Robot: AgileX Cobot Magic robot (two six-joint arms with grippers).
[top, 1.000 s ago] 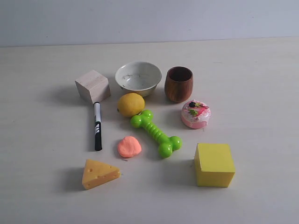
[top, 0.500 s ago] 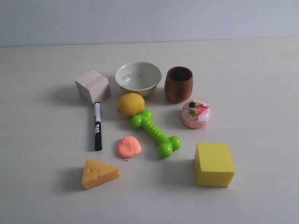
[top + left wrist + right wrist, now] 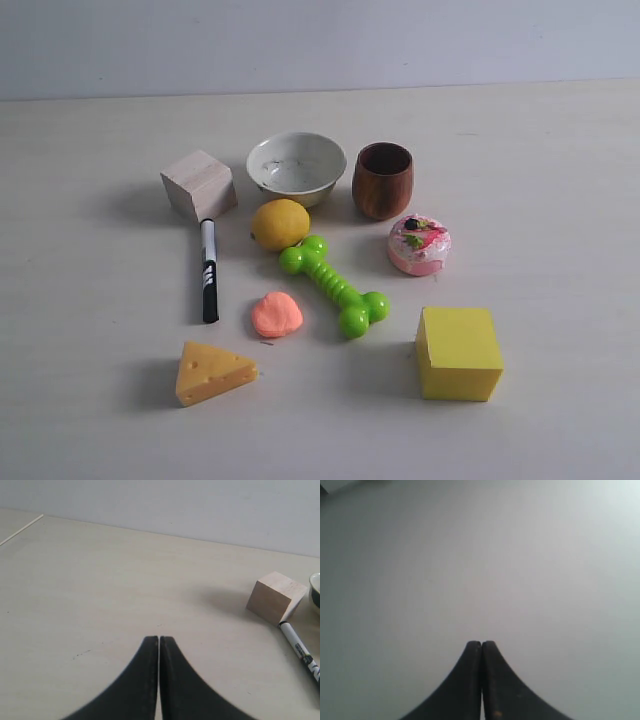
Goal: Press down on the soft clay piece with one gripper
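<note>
The soft clay piece (image 3: 276, 314), a small salmon-orange lumpy blob, lies on the table between the black-and-white marker (image 3: 209, 270) and the green toy bone (image 3: 333, 284). Neither arm shows in the exterior view. In the left wrist view my left gripper (image 3: 159, 638) is shut with nothing in it, above bare table, away from the wooden cube (image 3: 274, 597). In the right wrist view my right gripper (image 3: 481, 642) is shut and empty, facing a plain grey surface. The clay does not appear in either wrist view.
Around the clay stand a lemon (image 3: 279, 223), white bowl (image 3: 296, 167), wooden cup (image 3: 382, 180), wooden cube (image 3: 198, 184), pink cake toy (image 3: 419, 244), yellow block (image 3: 458, 352) and cheese wedge (image 3: 211, 373). The marker's tip (image 3: 301, 650) lies by the cube in the left wrist view.
</note>
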